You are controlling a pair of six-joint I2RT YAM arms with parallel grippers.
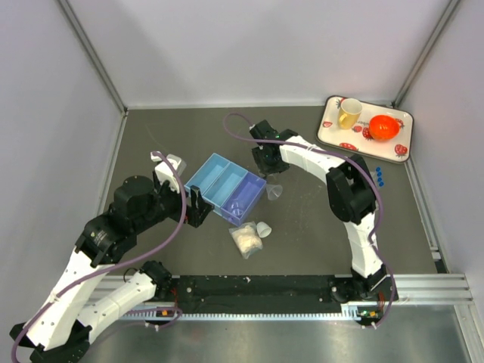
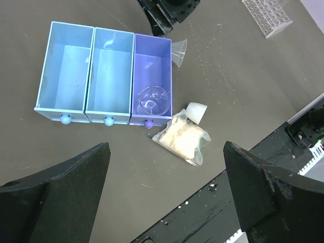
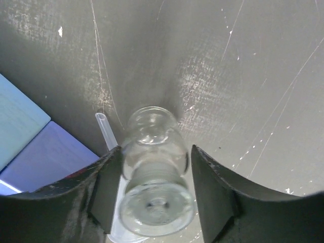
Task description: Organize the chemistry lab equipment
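**Right arm.** The two matte black fingers of the right gripper point(image 3: 154, 157) pinch a clear round-bellied flask point(image 3: 152, 134) by its sides. The flask is glossy, with a ribbed waist. I see it over the scratched dark grey table point(image 3: 253, 76), just off the purple corner of the blue three-compartment tray point(image 2: 114, 33). The slim tube stem of the clear funnel point(image 2: 179, 50) runs beside it.

**Left arm.** The left gripper point(image 2: 166, 149) hovers with its blunt black fingers point(image 2: 55, 187) spread wide, holding nothing.

**Tray.** It is a smooth plastic rectangle with two pale blue bins and one violet bin, each with a small round knob at the near end. A tiny clear beaker point(image 2: 152, 99) lies in the violet bin at the knob end.

**Table.**
- A crinkled clear bag of white material point(image 2: 182, 139) lies just off the tray's violet end.
- A small white tapered cup point(image 2: 196, 111) lies on its side at the bag's corner.
- A clear plastic tube rack point(image 2: 267, 15) with a grid of round holes lies well apart.
- The blue-capped tubes point(image 1: 378, 178) lie beside the right arm, too small for me to describe.
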